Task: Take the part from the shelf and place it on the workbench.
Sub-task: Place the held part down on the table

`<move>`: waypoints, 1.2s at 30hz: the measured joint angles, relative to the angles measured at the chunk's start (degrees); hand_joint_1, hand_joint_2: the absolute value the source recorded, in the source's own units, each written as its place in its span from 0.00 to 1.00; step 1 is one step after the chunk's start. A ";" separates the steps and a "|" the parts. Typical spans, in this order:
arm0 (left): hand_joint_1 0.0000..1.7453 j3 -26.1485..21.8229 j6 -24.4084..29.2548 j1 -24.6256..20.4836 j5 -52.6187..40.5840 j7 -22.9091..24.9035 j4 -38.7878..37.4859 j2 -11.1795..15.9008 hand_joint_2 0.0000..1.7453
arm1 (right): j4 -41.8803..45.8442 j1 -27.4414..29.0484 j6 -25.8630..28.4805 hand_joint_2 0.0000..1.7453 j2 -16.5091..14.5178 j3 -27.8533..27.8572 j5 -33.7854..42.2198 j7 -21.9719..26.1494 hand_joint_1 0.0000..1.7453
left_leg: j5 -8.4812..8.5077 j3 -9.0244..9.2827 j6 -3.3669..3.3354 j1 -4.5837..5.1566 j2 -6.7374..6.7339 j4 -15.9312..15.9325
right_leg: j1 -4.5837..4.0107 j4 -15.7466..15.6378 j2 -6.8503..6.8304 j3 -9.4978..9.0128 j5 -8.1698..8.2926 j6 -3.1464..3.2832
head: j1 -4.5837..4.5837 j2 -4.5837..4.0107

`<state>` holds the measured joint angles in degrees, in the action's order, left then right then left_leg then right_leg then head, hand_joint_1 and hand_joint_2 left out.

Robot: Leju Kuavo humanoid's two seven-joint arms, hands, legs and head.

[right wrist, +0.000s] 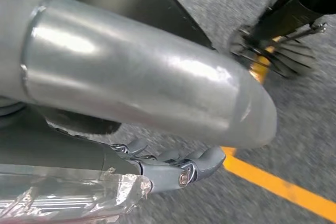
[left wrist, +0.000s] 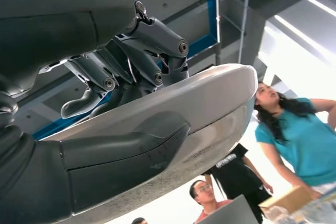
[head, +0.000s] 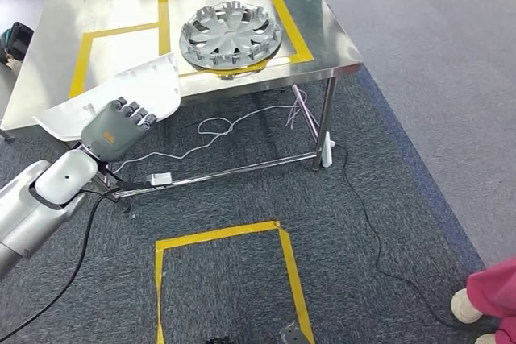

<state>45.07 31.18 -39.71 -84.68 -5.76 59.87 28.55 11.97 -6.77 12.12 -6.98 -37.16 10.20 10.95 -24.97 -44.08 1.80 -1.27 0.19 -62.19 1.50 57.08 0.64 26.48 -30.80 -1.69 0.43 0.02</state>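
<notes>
The white part (head: pixel 125 90) is gripped by the left hand (head: pixel 115 128) over the desk (head: pixel 55 46) edge, beside a hubcap (head: pixel 230 35); the right hand's (right wrist: pixel 174 169) fingers are curled together, holding nothing.

The left arm (head: pixel 36 199) is a smooth silver shell with a white rounded cover at the wrist, split by dark seams. The left hand (head: pixel 115 128) has a grey back bearing a small orange marking and dark fingers (left wrist: pixel 158 38) with round silver pivot screws. The right hand (right wrist: pixel 174 167) shows dark grey fingers (right wrist: pixel 206 158) with one shiny pivot screw.
</notes>
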 joint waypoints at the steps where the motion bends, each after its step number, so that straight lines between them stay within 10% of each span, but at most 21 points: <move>1: 1.00 -0.06 0.01 0.12 -0.01 -0.07 -0.04 0.11 1.00 | -0.01 0.00 -0.01 0.00 -0.02 0.00 -0.02 -0.01 0.00 | 4.73 0.28 -0.19 0.22 -0.37 3.39 | -0.14 -0.12 0.00 -1.07 -1.26 -0.29 | 0.19 -0.01; 3: 1.00 -0.24 0.05 0.35 0.00 -0.17 -0.10 0.35 1.00 | 0.06 -0.14 -0.03 0.00 -0.04 0.00 -0.08 0.01 0.00 | 9.84 0.96 -0.37 0.46 -0.69 6.87 | -0.44 -0.77 -0.09 -3.48 -2.97 -0.89 | 0.45 -0.02; 5: 1.00 -0.74 0.11 0.20 0.06 -0.19 -0.09 0.46 1.00 | 0.18 -0.62 -0.03 0.00 -0.07 0.00 -0.11 0.03 0.00 | 9.05 2.14 -0.81 0.41 -0.16 6.79 | -0.43 0.70 -0.24 -3.89 -2.09 -1.53 | 0.23 -0.01; 8: 1.00 -1.29 0.13 0.02 0.02 -0.16 -0.09 0.48 1.00 | 0.23 -1.08 -0.03 0.00 -0.10 0.00 -0.13 0.02 0.00 | 6.92 4.17 -2.23 0.75 0.41 6.64 | -0.39 11.40 -0.37 2.99 -0.55 -1.89 | -0.15 0.01; 10: 1.00 -1.28 0.12 0.42 0.01 -0.17 -0.09 0.38 1.00 | 0.23 -0.81 -0.02 0.00 -0.10 0.00 -0.13 0.00 0.00 | 5.12 6.00 -2.88 1.08 0.70 6.64 | -0.73 15.84 -0.35 8.07 -5.21 -1.78 | -0.28 0.01; 13: 1.00 -1.22 0.12 1.22 0.01 -0.18 -0.10 0.24 1.00 | 0.22 -0.33 -0.02 0.00 -0.10 0.00 -0.13 0.00 0.00 | 2.18 9.47 -3.28 1.54 1.14 6.66 | -1.63 12.80 -0.33 11.94 -10.46 -0.94 | -0.42 0.01; 18: 1.00 -0.98 0.05 2.12 -0.01 -0.22 -0.29 -0.15 1.00 | -0.10 0.13 -0.01 0.00 -0.03 -0.01 -0.11 0.01 0.00 | -1.82 13.92 -2.91 2.03 1.63 6.98 | -3.41 -0.58 0.62 11.71 9.83 1.80 | -0.41 0.01; 23: 1.00 -1.75 0.16 1.92 0.17 -0.16 -0.40 -0.15 1.00 | -0.02 -0.23 -0.02 0.00 -0.11 0.00 -0.17 0.19 0.00 | -3.00 11.92 -1.88 2.08 1.11 0.88 | -2.45 -3.64 0.58 6.84 8.55 2.42 | -0.26 0.01; 27: 1.00 -1.14 0.09 3.97 0.20 -0.25 -0.85 -0.57 1.00 | -0.16 0.79 -0.08 0.00 -0.10 0.00 -0.16 0.16 0.00 | -9.25 6.89 -0.11 1.00 0.80 -6.66 | -1.28 -6.07 0.66 1.03 6.08 1.43 | -0.15 0.01; 29: 1.00 -1.29 0.07 3.87 0.60 -0.25 -0.89 -0.61 1.00 | -0.16 0.78 -0.08 0.00 -0.11 0.00 -0.15 0.17 0.00 | -7.22 5.90 1.08 0.13 0.52 -3.07 | -0.52 -6.18 0.79 -1.07 4.57 0.67 | -0.08 0.01; 31: 1.00 -1.46 0.04 3.87 1.20 -0.39 -1.13 -0.73 1.00 | -0.24 0.78 -0.07 0.00 -0.09 0.00 -0.14 0.19 0.00 | 1.55 5.55 2.24 -0.96 -0.48 4.00 | -0.11 -5.34 0.96 -2.39 2.70 -0.37 | 0.23 0.01; 33: 1.00 -1.52 0.01 4.25 1.49 -0.73 -1.57 -1.10 1.00 | -0.37 0.83 -0.02 0.00 -0.01 0.01 -0.11 0.21 0.00 | 7.39 5.12 1.99 -1.48 -1.03 7.54 | -0.05 -4.04 0.99 -2.42 0.77 -1.50 | 0.39 0.01; 36: 1.00 -2.38 0.13 3.77 1.86 -0.94 -1.74 -1.50 1.00 | -0.29 0.22 0.05 0.00 0.03 0.02 -0.08 0.33 0.00 | 5.78 4.56 0.19 -1.29 -0.55 5.95 | 0.18 -3.37 0.34 -2.78 -1.80 -2.55 | 0.12 0.01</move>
<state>42.69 31.31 -35.94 -82.82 -6.70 58.12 27.05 11.67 -6.55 12.17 -6.94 -37.13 10.12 11.28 -19.19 -39.52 1.98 -2.56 -0.36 -56.24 1.67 53.71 0.97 23.70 -32.61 -4.24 0.55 0.02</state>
